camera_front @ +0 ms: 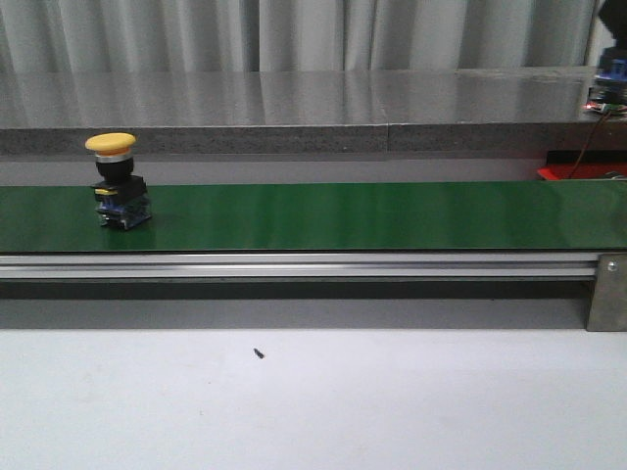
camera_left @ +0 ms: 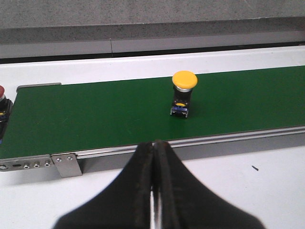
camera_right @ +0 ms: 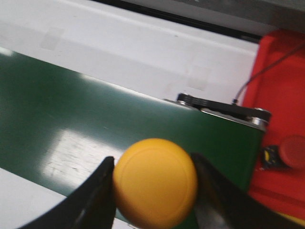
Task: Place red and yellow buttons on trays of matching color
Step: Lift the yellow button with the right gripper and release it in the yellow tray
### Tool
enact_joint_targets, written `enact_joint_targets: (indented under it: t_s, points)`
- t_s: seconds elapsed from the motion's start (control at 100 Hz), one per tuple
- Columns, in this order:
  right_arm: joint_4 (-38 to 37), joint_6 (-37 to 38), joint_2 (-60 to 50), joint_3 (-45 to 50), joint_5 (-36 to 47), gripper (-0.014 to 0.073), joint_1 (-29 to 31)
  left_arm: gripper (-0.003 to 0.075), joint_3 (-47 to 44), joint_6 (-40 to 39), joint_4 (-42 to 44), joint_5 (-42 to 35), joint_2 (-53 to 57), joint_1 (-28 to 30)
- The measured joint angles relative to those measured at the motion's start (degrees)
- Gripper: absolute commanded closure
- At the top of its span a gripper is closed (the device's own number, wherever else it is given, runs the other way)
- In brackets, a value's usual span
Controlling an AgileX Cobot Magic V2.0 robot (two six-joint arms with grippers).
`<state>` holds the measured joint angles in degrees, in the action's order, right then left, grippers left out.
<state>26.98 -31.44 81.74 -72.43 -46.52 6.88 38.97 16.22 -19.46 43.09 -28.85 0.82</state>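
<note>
Setting: pale grey table (camera_front: 313,401) before a grey counter and ribbed curtain, with a green conveyor belt (camera_front: 372,215) running across on an aluminium rail (camera_front: 294,265); one small dark speck (camera_front: 259,353) lay on the table in front of the rail. Item one: yellow button (camera_front: 111,143) with mushroom cap, black collar and blue-and-black contact block, standing upright on the belt toward the robot's left end; the same unit showed in the left wrist view (camera_left: 184,80), well beyond the claw. Item two: left gripper (camera_left: 155,157), black fingers pressed together with no gap and nothing between them, held high above the table, well back from the rail. Item three: right gripper (camera_right: 155,183), fingers (camera_right: 93,191) spread to the width of a second yellow button (camera_right: 155,181) and clenched on its cap from both sides, above the belt near its end roller (camera_right: 224,107). Item four: red tray (camera_right: 281,119) beside that belt end, carrying a red button (camera_right: 291,151) and a thin dark cable (camera_right: 267,71). Item five: part of another red button (camera_left: 2,91) at the opposite belt end, at the edge of the left wrist view. Markings: no legible brand, label or writing on any item
</note>
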Motion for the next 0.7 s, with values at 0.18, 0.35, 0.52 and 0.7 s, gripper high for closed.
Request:
enact_joint_targets:
  t_s: [0.18,0.35,0.52,0.7]
  points:
    - [-0.23,0.0,-0.73,0.96,0.0,0.0464,7.39,0.074,0.0,0.0,0.0,0.0,0.0,0.0]
    - [-0.33,0.0,-0.73,0.96,0.63,0.0464,12.96,0.074,0.0,0.0,0.0,0.0,0.0,0.0]
    - [-0.35,0.0,-0.83,1.36,1.68,0.0464,18.33,0.074,0.0,0.0,0.0,0.0,0.0,0.0]
    - [-0.35,0.0,-0.96,5.34,7.2,0.0464,22.17,0.074,0.0,0.0,0.0,0.0,0.0,0.0]
